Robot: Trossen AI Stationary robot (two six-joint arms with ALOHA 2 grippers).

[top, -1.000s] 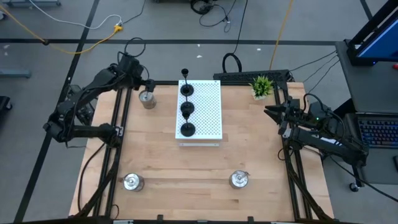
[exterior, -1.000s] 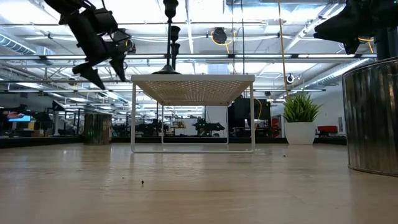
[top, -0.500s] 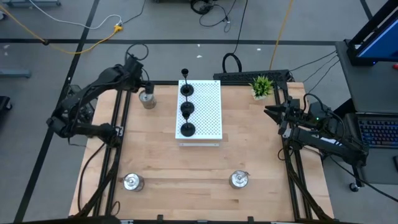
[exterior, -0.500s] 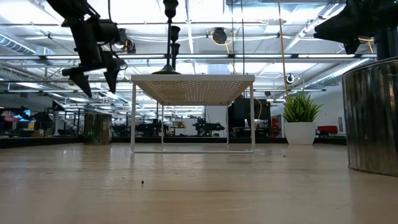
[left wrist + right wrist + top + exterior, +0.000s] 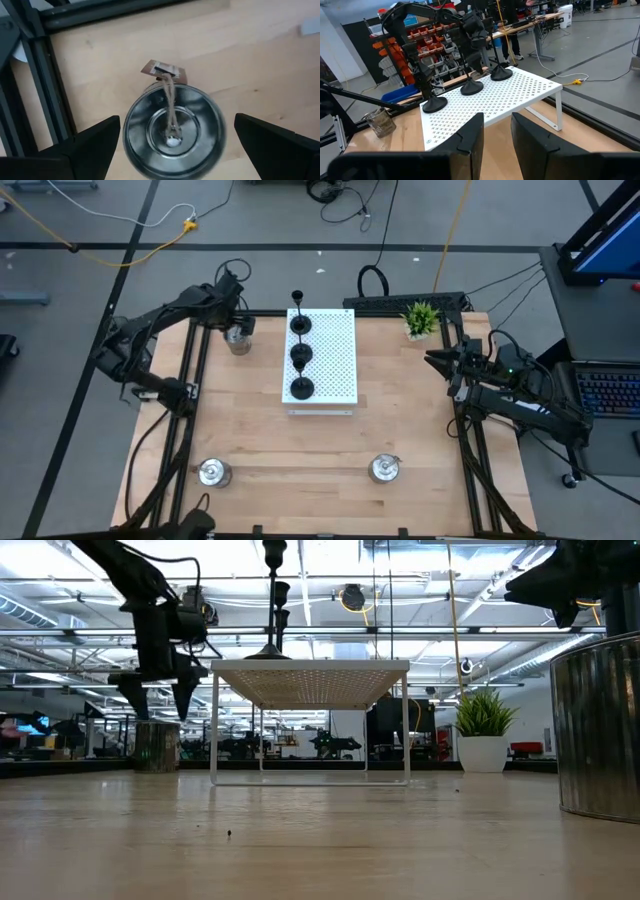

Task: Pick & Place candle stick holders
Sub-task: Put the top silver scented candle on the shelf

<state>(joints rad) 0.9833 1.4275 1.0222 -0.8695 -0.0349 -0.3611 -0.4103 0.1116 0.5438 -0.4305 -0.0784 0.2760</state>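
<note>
1. A silver candle holder [image 5: 237, 340] stands at the far left of the bench [image 5: 330, 450], just left of the white perforated board [image 5: 330, 375]; a string with a small tag [image 5: 164, 72] lies across its rim.
2. The left pincer [image 5: 236, 320] hangs directly above it, fingers [image 5: 85, 150] spread wide on either side, not touching.
3. Three black stemmed holders [image 5: 300, 355] stand in a row on the board's left half.
4. Two more silver holders [image 5: 213, 472] [image 5: 384, 469] sit near the front edge, well apart.
5. A small green plant [image 5: 421, 319] stands at the far right corner.
6. The right pincer [image 5: 435, 361] waits at the right edge, fingers narrow, holding nothing.
</note>
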